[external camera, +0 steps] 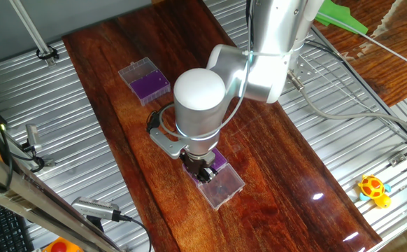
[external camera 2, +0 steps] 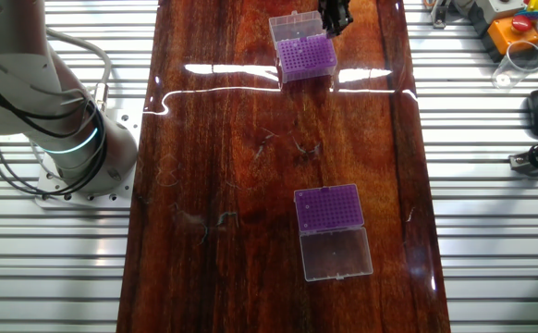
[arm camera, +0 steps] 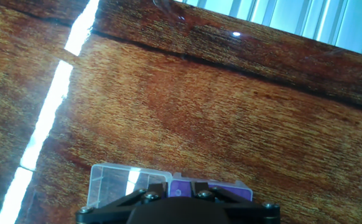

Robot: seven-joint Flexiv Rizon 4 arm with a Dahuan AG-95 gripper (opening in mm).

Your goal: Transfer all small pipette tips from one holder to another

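Two purple pipette tip holders with clear hinged lids stand open on the dark wooden table [external camera: 287, 175]. My gripper [external camera: 203, 170] hangs right over the near holder [external camera: 219, 179], low above its purple rack. In the other fixed view the gripper [external camera 2: 333, 16] is beside that holder [external camera 2: 303, 57] at the table's far end. The second holder [external camera: 145, 80] stands apart, also in the other fixed view [external camera 2: 330, 209]. The hand view shows only the holder's clear lid [arm camera: 120, 184] and purple rack [arm camera: 211, 187] at the bottom edge. Single tips are too small to see. The fingertips are hidden.
Ribbed metal surfaces flank the wooden table. A yellow toy [external camera: 373, 190] and grey cables [external camera: 343, 112] lie to the right. The robot base [external camera 2: 66, 139] stands beside the table. A clear cup [external camera 2: 522, 61] and an orange box [external camera 2: 514, 23] stand off the table.
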